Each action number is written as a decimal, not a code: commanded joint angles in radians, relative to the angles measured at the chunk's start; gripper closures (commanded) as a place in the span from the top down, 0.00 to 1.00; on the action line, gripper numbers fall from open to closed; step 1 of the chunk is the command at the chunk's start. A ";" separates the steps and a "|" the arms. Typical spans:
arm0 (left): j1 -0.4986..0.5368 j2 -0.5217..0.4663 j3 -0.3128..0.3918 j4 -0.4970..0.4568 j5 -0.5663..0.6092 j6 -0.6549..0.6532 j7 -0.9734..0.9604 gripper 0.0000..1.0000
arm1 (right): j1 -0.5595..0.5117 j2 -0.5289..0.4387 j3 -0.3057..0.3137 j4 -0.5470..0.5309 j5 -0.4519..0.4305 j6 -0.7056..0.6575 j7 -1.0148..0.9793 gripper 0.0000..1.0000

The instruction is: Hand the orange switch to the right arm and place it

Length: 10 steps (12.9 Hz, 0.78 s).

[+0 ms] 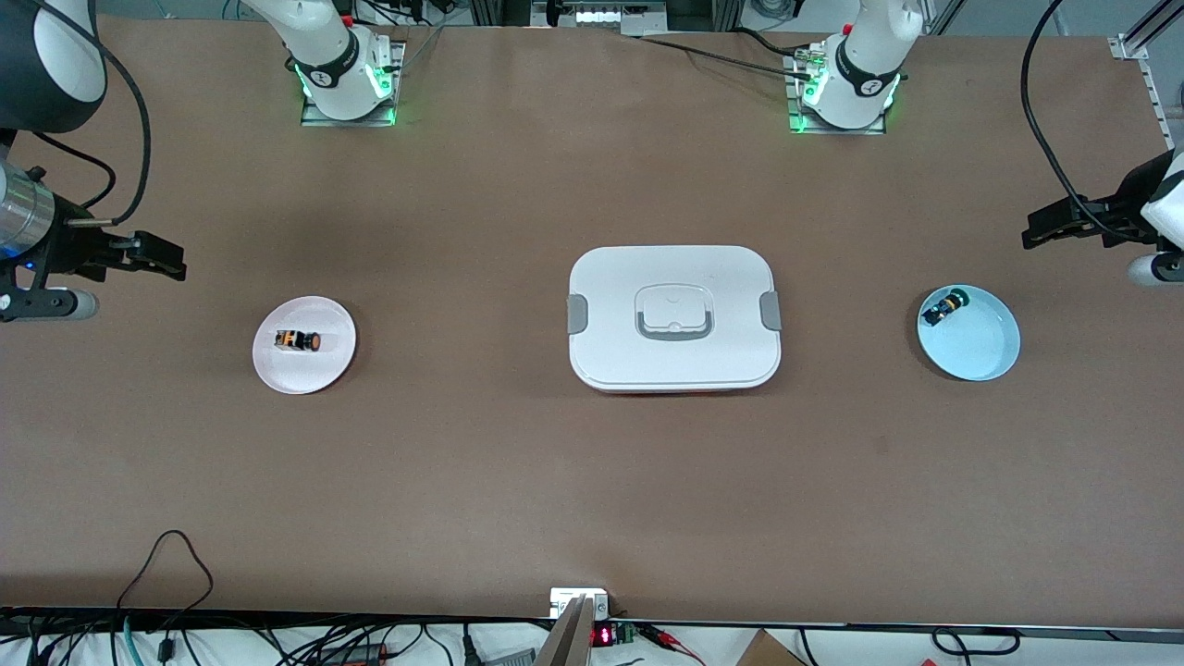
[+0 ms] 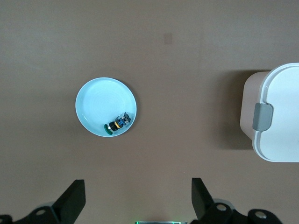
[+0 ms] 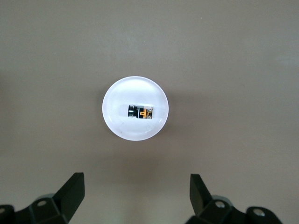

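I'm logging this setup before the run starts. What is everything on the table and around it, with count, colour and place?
orange switch: one, black body with orange cap, lying on its side in the white plate.
white plate: one, white, toward the right arm's end of the table.
green-capped button: one, green cap with blue and yellow body, lying in the blue plate by its rim.
blue plate: one, light blue, toward the left arm's end.
lidded box: one, white with grey latches and handle, mid-table between the plates.
right gripper: one, black, fingers open, over bare table beside the white plate.
left gripper: one, black, fingers open, over bare table beside the blue plate.
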 commanded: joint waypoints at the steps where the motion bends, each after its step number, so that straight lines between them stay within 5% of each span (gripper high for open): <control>1: 0.005 0.008 -0.007 0.023 0.007 0.005 0.025 1.00 | 0.007 -0.107 0.006 -0.135 -0.005 0.064 0.010 1.00; 10: 0.005 0.009 -0.007 0.024 0.005 0.018 0.024 1.00 | 0.007 -0.139 0.003 -0.144 0.027 0.060 0.075 1.00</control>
